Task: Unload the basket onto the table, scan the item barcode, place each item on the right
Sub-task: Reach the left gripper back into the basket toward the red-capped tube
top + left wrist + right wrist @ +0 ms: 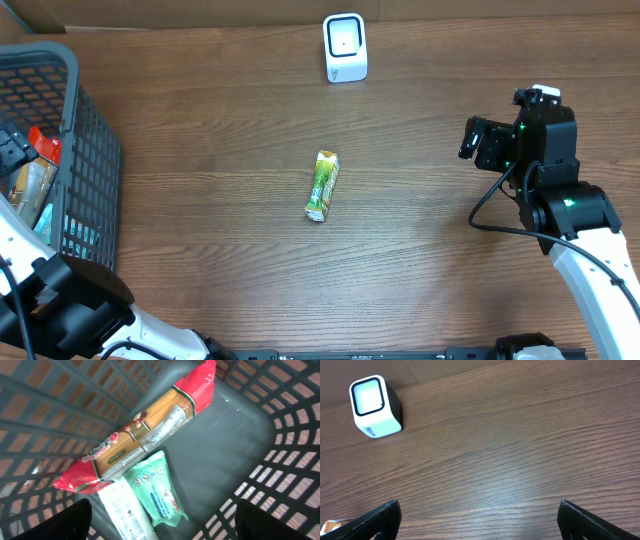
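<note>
In the left wrist view my left gripper (pixel 162 511) hangs open inside the grey basket (pixel 235 435), above the items on its floor. A red spaghetti pack (pixel 145 430) lies diagonally there, with a green tissue pack (pixel 155 487) and a white packet (pixel 125 515) beside it. The jaws touch none of them. A small green and yellow packet (pixel 322 185) lies on the table's middle. The white barcode scanner (pixel 345 47) stands at the far edge and shows in the right wrist view as scanner (pixel 372 406). My right gripper (pixel 478 143) hovers open and empty over bare wood.
The grey mesh basket (pixel 85 150) fills the table's left side, and its walls close round my left gripper. Brown wooden tabletop (pixel 220 120) spreads between the basket, the scanner and my right arm. A cardboard edge runs along the far side.
</note>
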Tool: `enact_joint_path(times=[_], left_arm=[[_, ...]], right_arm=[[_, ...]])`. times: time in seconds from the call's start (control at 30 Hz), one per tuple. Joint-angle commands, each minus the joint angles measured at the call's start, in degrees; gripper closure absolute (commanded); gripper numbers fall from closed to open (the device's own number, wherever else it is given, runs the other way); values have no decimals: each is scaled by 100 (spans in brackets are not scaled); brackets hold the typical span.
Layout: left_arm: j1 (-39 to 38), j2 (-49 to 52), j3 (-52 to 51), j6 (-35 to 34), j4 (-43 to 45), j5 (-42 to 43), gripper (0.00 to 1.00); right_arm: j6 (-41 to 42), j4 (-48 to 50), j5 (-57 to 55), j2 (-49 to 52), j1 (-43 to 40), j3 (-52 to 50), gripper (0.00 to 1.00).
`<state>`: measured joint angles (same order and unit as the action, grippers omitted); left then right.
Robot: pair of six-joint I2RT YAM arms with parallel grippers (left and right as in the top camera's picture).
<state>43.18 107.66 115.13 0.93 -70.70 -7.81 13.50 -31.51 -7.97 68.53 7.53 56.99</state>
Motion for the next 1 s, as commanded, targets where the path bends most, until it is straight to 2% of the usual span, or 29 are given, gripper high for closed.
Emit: enact_joint_path(times=[0.0,0.07,0.2,0.33,0.97], left_arm=[[-2,37,85,415,120,-225,16],[-2,85,85,824,328,-223,10],[-2,254,85,1384,590,-216,6],[-2,577,85,1589,798,-109,2],[44,2470,85,2594,1298,186,7]], right_arm=[[24,31,-87,-15,-15,120,0],[24,31,-87,-15,-15,120,0],[24,31,-87,-15,-15,120,0],[24,31,-87,-15,-15,120,0],[24,31,-87,-15,-15,120,0]])
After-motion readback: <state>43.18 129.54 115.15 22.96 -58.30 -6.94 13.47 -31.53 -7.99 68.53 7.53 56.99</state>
